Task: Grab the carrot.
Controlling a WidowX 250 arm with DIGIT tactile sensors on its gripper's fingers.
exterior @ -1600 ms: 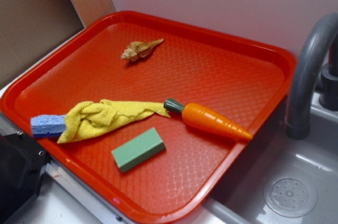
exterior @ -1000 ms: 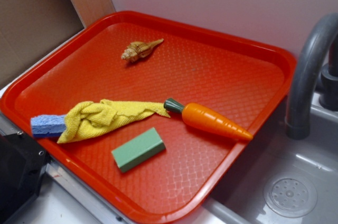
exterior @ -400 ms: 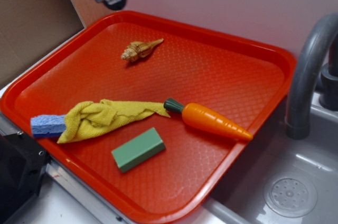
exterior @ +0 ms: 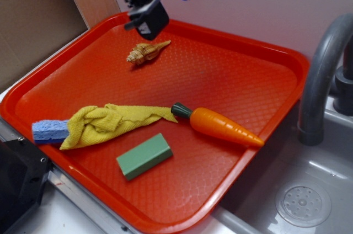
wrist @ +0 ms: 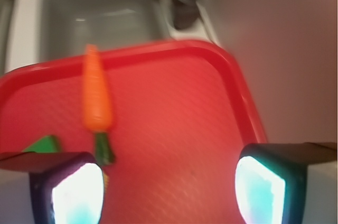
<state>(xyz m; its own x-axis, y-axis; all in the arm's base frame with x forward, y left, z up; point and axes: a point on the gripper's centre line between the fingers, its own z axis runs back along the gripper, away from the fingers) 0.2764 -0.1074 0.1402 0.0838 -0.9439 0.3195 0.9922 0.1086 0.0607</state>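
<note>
Left to right: one blue sponge at the tray's left edge, touching one yellow cloth; one green block nearer the camera than the cloth; one tan seashell just below the claw; one carrot right of the cloth; grey faucet and sink far right. All lie on one red tray.

Claw hangs over the tray's far part, empty; wrist view shows both fingers spread wide apart, nothing between them.

Carrot lies well apart from the claw, toward the tray's near-right side. In the wrist view it sits ahead and left of centre, long axis running away from the claw, green stem nearest, tip toward the sink. Not yet grabbed.
</note>
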